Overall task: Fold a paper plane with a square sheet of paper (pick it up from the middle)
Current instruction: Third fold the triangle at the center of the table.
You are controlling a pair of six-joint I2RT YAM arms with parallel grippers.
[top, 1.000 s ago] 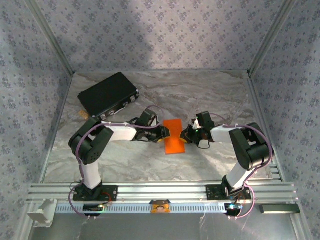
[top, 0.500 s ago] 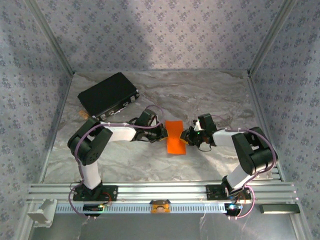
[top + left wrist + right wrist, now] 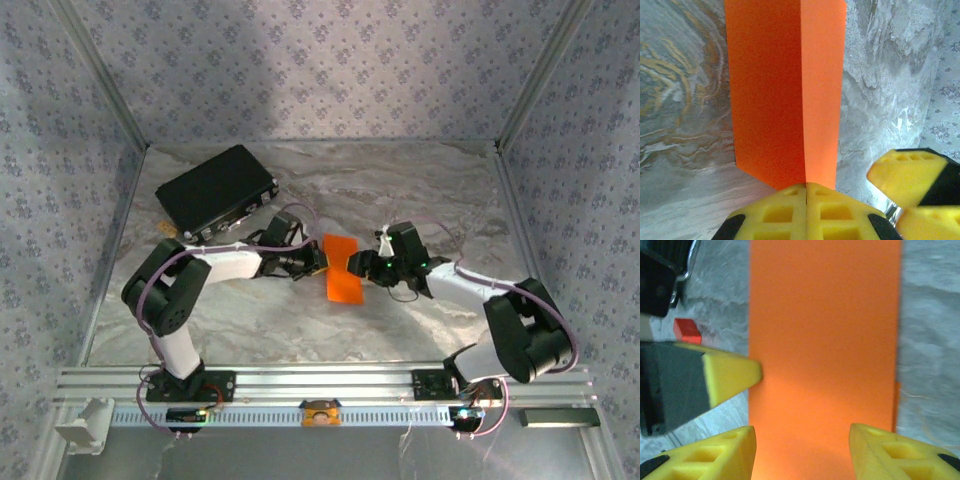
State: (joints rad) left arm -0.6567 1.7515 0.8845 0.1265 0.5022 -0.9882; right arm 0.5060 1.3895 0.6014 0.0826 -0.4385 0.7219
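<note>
**No legible writing**

No words, numbers or brand marks can be read in any view. The paper [image 3: 342, 270] is plain orange. The black case [image 3: 215, 190], upper left of the top view, is too small for any lettering to be read.

High rear camera overlooks the grey marbled table [image 3: 430, 190]; opposing wrist cameras closely share its folded bright orange paper sheet [image 3: 342, 275].

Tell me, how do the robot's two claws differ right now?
The left claw is shut, pinching the edge of the orange paper; the right claw is open, its jaws apart. The left claw meets the paper from the left side, the right claw from the right. Both are yellow-tipped and close to the same sheet.
</note>
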